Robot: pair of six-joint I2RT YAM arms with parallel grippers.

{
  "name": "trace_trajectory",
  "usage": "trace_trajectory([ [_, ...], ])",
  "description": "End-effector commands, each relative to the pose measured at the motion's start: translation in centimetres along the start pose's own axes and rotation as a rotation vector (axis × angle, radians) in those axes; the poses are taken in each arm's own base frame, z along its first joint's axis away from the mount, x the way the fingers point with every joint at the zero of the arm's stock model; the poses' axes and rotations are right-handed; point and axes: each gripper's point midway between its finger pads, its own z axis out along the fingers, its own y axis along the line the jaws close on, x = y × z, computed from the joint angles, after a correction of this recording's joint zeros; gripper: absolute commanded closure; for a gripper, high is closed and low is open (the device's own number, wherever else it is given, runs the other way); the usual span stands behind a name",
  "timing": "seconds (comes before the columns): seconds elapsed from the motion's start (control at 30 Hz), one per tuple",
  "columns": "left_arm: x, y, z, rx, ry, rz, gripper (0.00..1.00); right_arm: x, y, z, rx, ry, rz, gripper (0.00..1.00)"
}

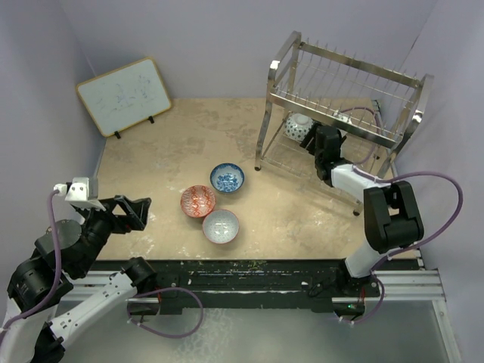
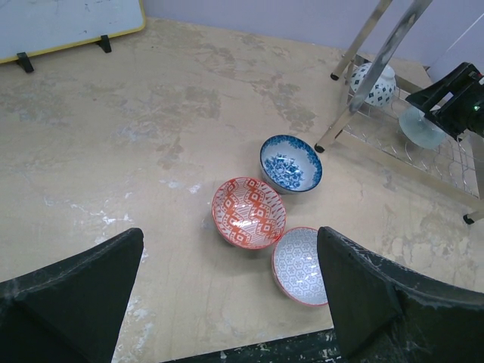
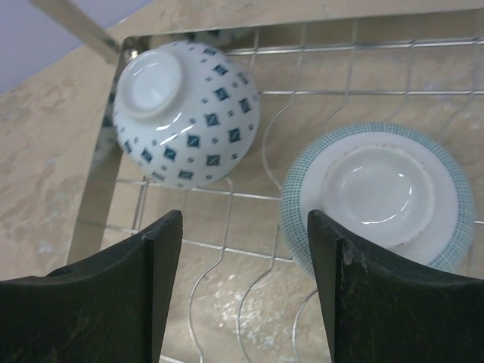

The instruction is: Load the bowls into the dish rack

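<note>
Three bowls sit upright on the table: a blue-and-white one [image 1: 227,178] [image 2: 291,162], a red-orange one [image 1: 197,200] [image 2: 248,212] and a pale grey-white one [image 1: 221,225] [image 2: 301,266]. The silver dish rack [image 1: 344,102] stands at the far right. On its lower tier lie, upside down, a white bowl with blue diamonds [image 3: 185,113] [image 1: 299,126] and a mint green bowl [image 3: 378,197] [image 2: 420,127]. My right gripper [image 1: 321,140] [image 3: 246,287] is open and empty just above the lower tier, beside the mint bowl. My left gripper [image 1: 140,212] [image 2: 231,302] is open and empty, near-left of the three bowls.
A framed whiteboard [image 1: 125,94] leans at the far left corner. The rack's legs [image 2: 355,98] and wire floor [image 3: 227,197] surround my right gripper. Purple walls close in the table. A black rail [image 1: 249,272] runs along the near edge.
</note>
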Motion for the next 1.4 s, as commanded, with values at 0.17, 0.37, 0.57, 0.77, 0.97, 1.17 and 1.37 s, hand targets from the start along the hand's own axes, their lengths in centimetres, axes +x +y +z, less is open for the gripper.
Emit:
trace_trajectory([
  [0.17,-1.5,-0.2,-0.5,0.017,-0.05,-0.027,0.01,-3.7,-3.6,1.5,0.238,-0.08,-0.083,0.27],
  [0.37,-1.5,-0.3,-0.4,0.012,-0.044,-0.022,0.01,-3.0,-0.5,1.0,0.027,-0.052,-0.106,0.28],
  [0.57,-1.4,-0.2,-0.3,0.008,-0.042,-0.028,0.01,-0.8,0.0,-0.2,-0.028,0.042,-0.065,0.29],
  [0.77,-1.1,-0.5,0.0,0.015,-0.029,-0.026,0.01,0.8,-1.5,-0.8,0.021,0.077,-0.033,0.28],
  [0.97,-0.9,-0.6,0.1,0.019,-0.024,-0.033,0.01,1.0,-2.6,1.3,0.126,0.105,-0.1,0.27],
  [1.17,-0.8,-0.7,0.1,0.025,-0.024,-0.04,0.01,-0.3,-3.3,2.5,0.217,0.078,-0.097,0.27],
  [1.37,-1.1,-0.5,-0.1,0.018,-0.029,-0.036,0.01,-1.2,-5.4,2.8,0.321,0.081,-0.078,0.26],
])
